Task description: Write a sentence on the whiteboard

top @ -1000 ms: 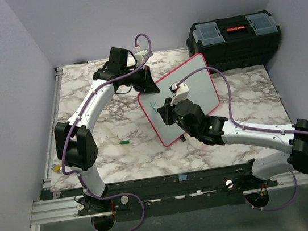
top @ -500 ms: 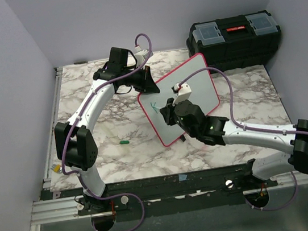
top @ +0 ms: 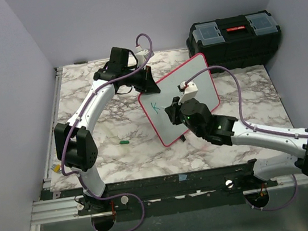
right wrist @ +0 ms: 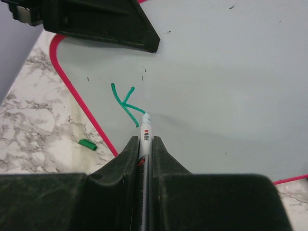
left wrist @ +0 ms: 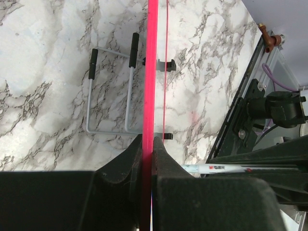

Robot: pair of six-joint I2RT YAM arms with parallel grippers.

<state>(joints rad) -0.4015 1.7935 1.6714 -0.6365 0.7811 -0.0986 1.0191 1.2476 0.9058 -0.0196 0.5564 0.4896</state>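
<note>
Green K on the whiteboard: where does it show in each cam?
Top external: green K near centre, on the upper-left part of the whiteboard.
Left wrist: not visible; board seen edge-on.
Right wrist: left of centre, at the marker tip.
Shared landmark: the board's red rim, in all three views.

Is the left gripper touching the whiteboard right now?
Touching. The left wrist view shows the left gripper shut on the whiteboard, both fingers against its red rim.

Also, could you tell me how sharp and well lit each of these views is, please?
Top external: evenly lit, sharp, the green K legible on the whiteboard. Left wrist: the board's rim glows saturated red, the left gripper nearly black. Right wrist: the marker tip throws a soft shadow, the right gripper is dark.
</note>
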